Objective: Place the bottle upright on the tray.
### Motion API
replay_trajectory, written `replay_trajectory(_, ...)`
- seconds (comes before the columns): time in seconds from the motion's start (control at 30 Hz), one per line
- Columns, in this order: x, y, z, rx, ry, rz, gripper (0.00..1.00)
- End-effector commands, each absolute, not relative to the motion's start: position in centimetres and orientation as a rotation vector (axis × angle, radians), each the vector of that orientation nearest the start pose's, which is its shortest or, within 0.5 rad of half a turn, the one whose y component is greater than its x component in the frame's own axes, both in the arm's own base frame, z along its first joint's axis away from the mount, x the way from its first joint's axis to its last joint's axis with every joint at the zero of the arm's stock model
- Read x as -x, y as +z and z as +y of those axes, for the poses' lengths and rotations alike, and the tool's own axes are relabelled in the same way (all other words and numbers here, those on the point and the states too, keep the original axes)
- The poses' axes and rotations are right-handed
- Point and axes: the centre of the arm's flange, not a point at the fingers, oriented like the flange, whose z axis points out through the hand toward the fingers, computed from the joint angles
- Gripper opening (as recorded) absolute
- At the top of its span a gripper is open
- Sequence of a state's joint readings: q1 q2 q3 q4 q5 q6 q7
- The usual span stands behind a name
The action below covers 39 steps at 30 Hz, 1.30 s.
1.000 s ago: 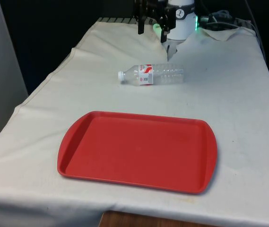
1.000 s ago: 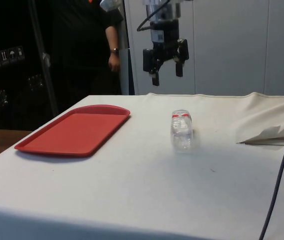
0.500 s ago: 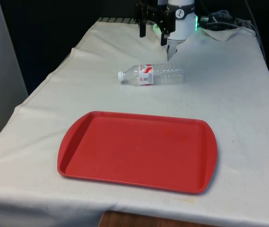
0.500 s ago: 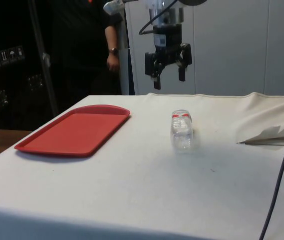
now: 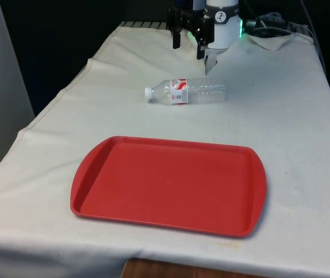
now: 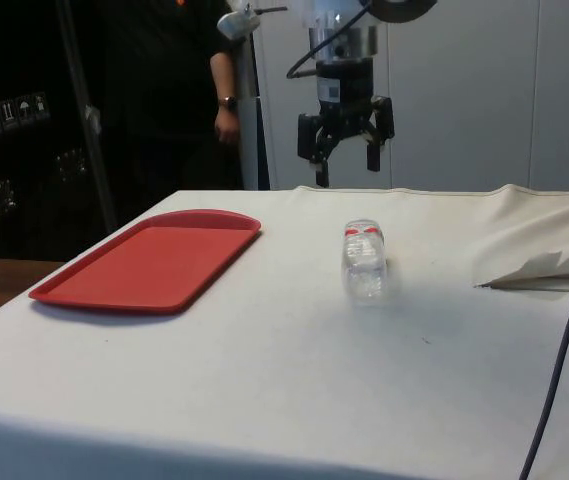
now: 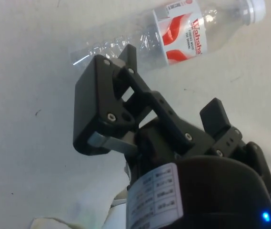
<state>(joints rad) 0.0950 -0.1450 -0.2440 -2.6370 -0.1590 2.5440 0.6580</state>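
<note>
**Operator:** Bottle [image 5: 185,91] is lying on its side on the worktop [image 5: 280,116], cap toward the front view's left, well apart from the tray [image 5: 169,185], which sits nearer the front camera with nothing on it. My gripper [image 5: 188,41] hangs in the air beyond the bottle, touching nothing, jaws spread wide and empty.

**Second:** So the step in hand is the approach and grasp?

**Operator:** That's my reading. Nothing is picked up yet, so the task is at its start. In the wrist view the bottle [image 7: 173,33] lies ahead of the gripper [image 7: 168,107], with the red and white label near the cap end.

**Second:** Where would you close on it?

**Operator:** I'd come down over the clear ribbed body, past the label, with the jaws straddling the bottle across its width, not along its length. It looks thin and empty, so I expect it to roll or squash easily; I'd centre carefully and close gently.

**Second:** And standing it up?

**Operator:** A grip near the middle should leave room to swing the base downward. I'd set it on the flat middle of the tray, not on the raised rim, and release only once the base sits level.
</note>
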Motion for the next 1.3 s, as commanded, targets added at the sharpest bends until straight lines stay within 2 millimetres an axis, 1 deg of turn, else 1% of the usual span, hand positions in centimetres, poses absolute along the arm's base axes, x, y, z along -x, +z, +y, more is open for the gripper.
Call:
replay_trajectory(0.0,-42.1,29.7,-6.0,2.993,-0.118,1.07,1.0)
replay_trajectory(0.3,-41.5,28.9,-6.5,2.984,-0.088,1.101,1.0)
replay_trajectory(0.47,-40.9,28.6,-7.5,2.967,-0.107,1.13,1.0)
replay_trajectory(0.6,-40.9,28.5,-7.8,2.964,-0.084,1.14,1.0)
replay_trajectory(0.9,-40.3,28.5,-9.8,2.944,-0.086,1.165,1.0)
replay_trajectory(0.93,-40.5,28.4,-9.6,2.951,-0.078,1.165,1.0)
replay_trajectory(1.0,-40.2,28.5,-10.3,2.937,-0.083,1.173,1.0)
replay_trajectory(1.27,-40.0,28.2,-11.1,2.916,-0.078,1.198,1.0)
